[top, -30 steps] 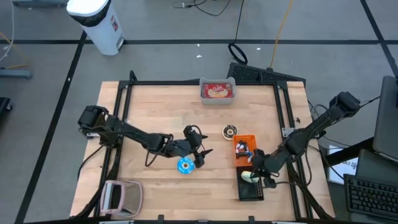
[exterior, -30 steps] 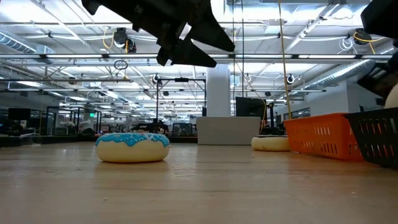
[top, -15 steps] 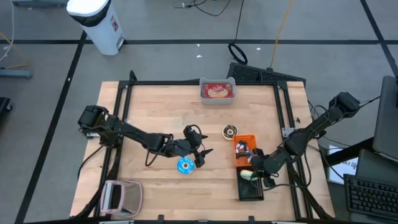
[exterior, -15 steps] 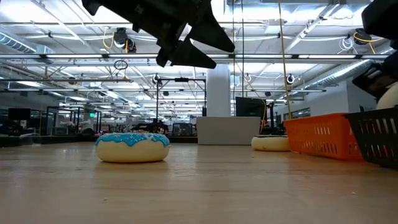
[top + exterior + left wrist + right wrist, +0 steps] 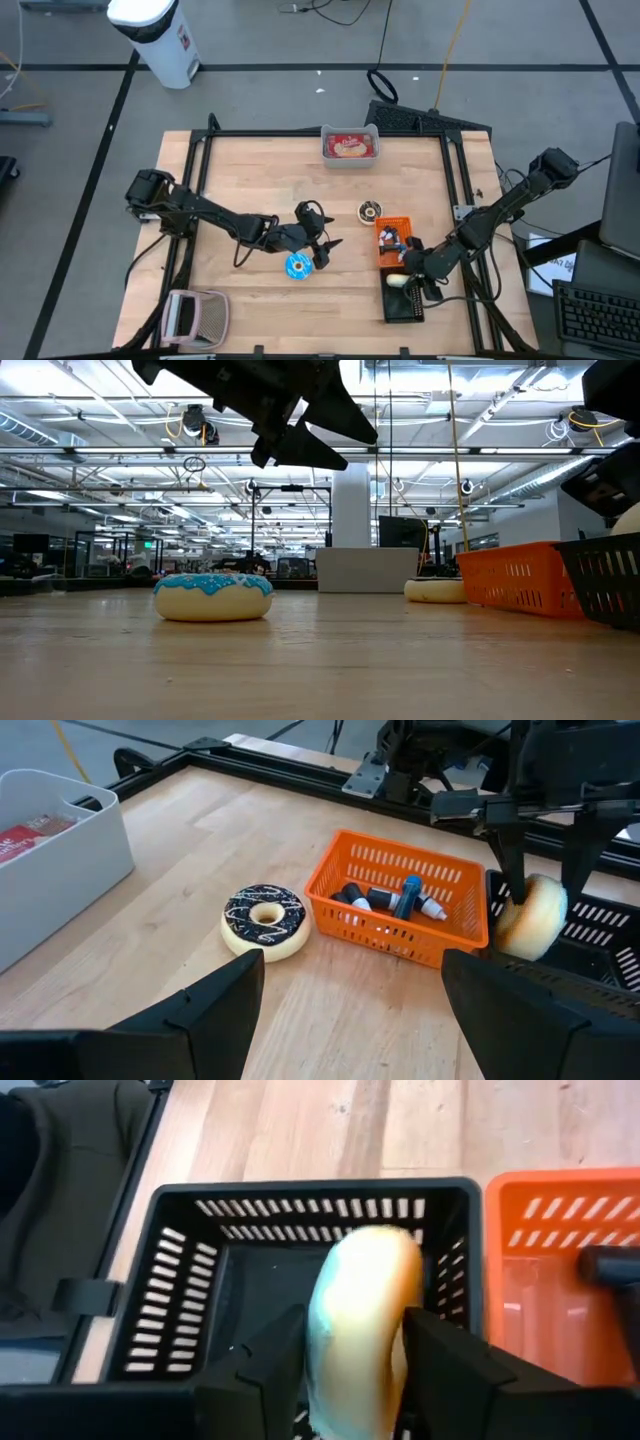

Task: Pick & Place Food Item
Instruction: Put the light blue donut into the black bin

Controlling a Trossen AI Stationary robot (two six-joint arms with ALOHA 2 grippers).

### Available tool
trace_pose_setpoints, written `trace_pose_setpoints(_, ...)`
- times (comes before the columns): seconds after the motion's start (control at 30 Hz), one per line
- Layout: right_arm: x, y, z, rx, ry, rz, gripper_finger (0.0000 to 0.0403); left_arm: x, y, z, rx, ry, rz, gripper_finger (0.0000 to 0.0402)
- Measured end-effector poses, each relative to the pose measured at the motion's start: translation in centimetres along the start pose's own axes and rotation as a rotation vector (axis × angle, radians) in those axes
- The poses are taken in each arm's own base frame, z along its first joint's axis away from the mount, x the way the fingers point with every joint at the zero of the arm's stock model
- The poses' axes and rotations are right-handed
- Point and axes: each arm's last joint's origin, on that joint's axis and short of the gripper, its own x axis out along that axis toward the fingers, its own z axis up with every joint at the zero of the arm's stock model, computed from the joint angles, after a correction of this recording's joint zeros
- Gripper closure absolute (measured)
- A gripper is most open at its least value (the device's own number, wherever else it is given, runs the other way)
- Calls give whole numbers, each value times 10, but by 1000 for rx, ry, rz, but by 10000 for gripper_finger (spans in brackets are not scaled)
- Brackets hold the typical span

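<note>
Now the right claw [image 5: 350, 1350] hangs over the black basket [image 5: 404, 300] at about five o'clock on the counter [image 5: 250, 180]. A pale bun [image 5: 358, 1320] stands on edge between its fingers [image 5: 262, 1355]; they flank it closely, but whether they are gripping it cannot be told. Just beyond, at the basket's twelve o'clock, sits an orange basket [image 5: 398, 910] holding markers [image 5: 400, 900]. A chocolate-iced doughnut [image 5: 265, 920] lies near the orange basket's far side. The left claw [image 5: 322, 252] hovers wide open and empty near the counter's middle, above and just beside a blue-iced doughnut [image 5: 298, 266]. A grey bin [image 5: 350, 146] sits at twelve o'clock.
</note>
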Motion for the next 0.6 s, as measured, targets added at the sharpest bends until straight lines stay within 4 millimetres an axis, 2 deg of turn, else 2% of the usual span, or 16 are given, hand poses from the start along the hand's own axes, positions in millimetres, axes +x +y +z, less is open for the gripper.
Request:
trace_pose_setpoints(0.33, 0, -1, 0, -29, -7, -23, 253, 0, 0, 0, 0, 0, -2, 94)
trace_pose_setpoints(0.6, -9, 4, 13, -100, -11, -94, 261, 0, 0, 0, 0, 0, -2, 94)
